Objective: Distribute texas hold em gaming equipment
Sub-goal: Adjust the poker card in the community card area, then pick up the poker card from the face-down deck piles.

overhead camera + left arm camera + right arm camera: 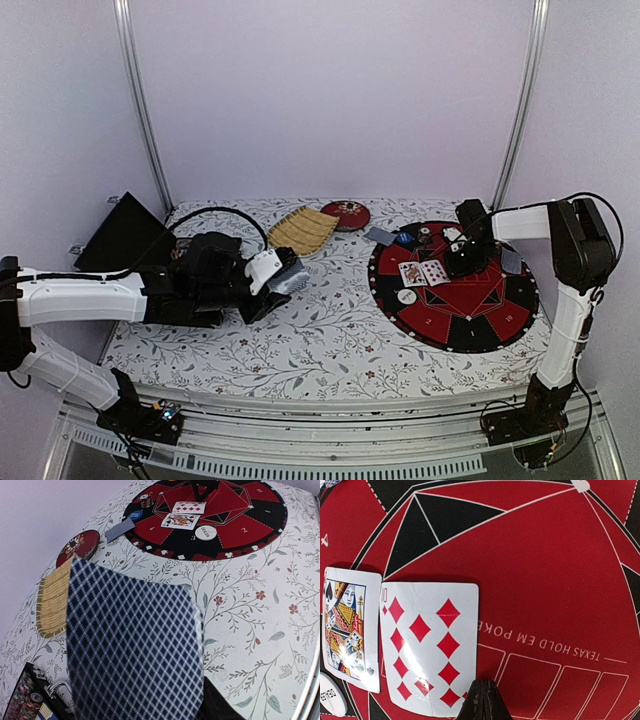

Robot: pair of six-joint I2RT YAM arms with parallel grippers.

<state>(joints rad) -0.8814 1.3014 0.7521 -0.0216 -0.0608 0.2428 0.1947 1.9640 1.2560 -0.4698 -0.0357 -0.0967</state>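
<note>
Up front, the left gripper (288,277) is clamped on the card deck (135,650), held above the floral-covered bench (300,340) to the left of the round mat (480,310); the deck's blue-and-white diamond back fills most of the left wrist view. Just behind it on the bench lies the woven tray (52,602), and beyond that, close to the tray's far corner, sits the red dish (77,547) with a flower pattern on its inside. At the lower left corner of the left wrist view a black case (37,680) holds poker chips (20,702) packed on edge in rows. On the red-and-black mat the queen of spades (347,627) and the ten of diamonds (427,645) lie face up side by side, almost touching. The white dealer button (206,532) rests just beside them. A face-down card (120,530) lies across the mat's rim, with a blue chip (135,515) and a short chip stack (146,501) near it. The right gripper (482,700) is over the mat with its tips pressed together on nothing, at the ten's edge; whether it touches the card cannot be told.
</note>
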